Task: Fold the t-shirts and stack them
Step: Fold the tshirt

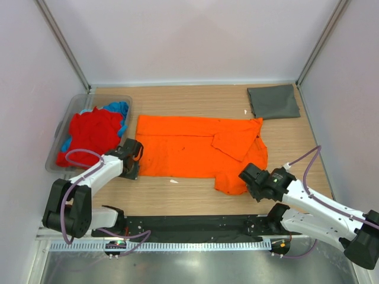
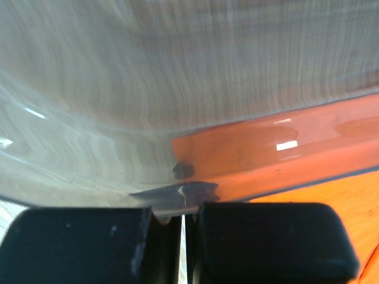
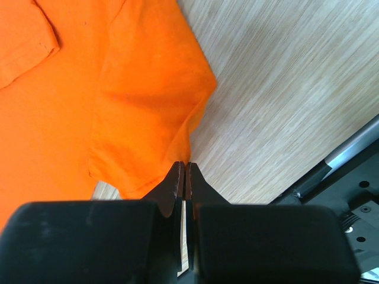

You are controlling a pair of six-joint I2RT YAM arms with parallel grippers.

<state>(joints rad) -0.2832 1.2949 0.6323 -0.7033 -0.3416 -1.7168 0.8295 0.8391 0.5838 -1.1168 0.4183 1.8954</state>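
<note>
This is a robot lab. Plain white walls (image 1: pixel 189 35) box in a wooden surface (image 1: pixel 195 195), and a left arm (image 1: pixel 98 171) and right arm (image 1: pixel 314 204) sit bolted to a black rail (image 1: pixel 195 223).

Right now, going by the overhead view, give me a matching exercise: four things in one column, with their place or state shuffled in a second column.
Things:
1. orange t-shirt
2. dark grey t-shirt
3. red t-shirt
4. right gripper

Place or state:
A. in the clear tub, left side
B. shut, at the orange t-shirt's near right edge
C. folded, far right corner
D. spread flat in the middle

Pairs: 1-D, 2-C, 3-A, 4-B
</note>
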